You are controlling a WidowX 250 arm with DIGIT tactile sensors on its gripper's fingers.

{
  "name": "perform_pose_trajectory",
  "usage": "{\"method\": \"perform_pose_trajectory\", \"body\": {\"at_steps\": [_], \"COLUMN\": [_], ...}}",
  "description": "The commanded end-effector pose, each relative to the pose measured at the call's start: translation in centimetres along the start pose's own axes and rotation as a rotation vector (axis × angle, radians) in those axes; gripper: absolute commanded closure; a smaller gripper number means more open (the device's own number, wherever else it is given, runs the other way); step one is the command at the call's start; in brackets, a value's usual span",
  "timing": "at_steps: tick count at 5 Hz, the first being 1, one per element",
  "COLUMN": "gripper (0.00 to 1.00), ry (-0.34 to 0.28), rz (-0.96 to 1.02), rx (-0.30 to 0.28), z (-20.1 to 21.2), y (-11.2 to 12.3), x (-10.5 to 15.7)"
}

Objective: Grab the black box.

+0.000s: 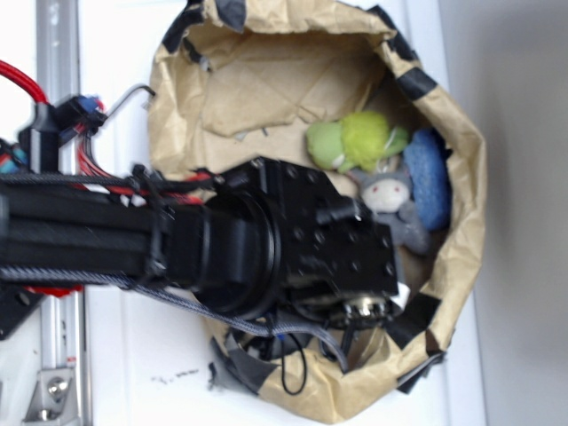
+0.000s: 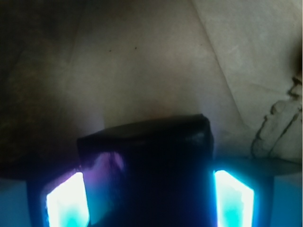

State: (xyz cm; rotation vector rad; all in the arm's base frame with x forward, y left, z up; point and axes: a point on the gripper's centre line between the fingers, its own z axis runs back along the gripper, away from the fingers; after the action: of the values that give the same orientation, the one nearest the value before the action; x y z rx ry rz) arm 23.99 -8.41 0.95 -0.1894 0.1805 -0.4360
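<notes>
Jaws flank the black box [image 2: 151, 161] on both sides.

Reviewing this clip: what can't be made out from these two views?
- Exterior view: the black box is not visible; the arm and gripper body cover that part of the paper bag.
- Wrist view: the black box sits between the glowing pads, but glare and the bottom edge hide whether the jaws touch it.
- Wrist view: the box's lower part is cut off.
- Exterior view: the grey plush toy is partly hidden.
</notes>
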Motion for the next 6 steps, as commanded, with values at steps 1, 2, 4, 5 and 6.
{"method": "perform_pose_trajectory", "body": {"at_steps": [1,2,4,5,6], "gripper": [1.0,1.0,1.0,1.0,1.0], "ry": [-0.083,-0.136,-0.392,-0.394,-0.363], "rz": [0.019,0.071,0.474,0.56,0.583], "rx": [0.062,0.064,0.218,0.165,0.139], "z": [1.2,3.6,11.7,14.4,15.2], "y": [0.7,1.9,5.8,5.5,4.6], "x": [-1.2,-1.9,-5.4,-6.2,-5.7]}}
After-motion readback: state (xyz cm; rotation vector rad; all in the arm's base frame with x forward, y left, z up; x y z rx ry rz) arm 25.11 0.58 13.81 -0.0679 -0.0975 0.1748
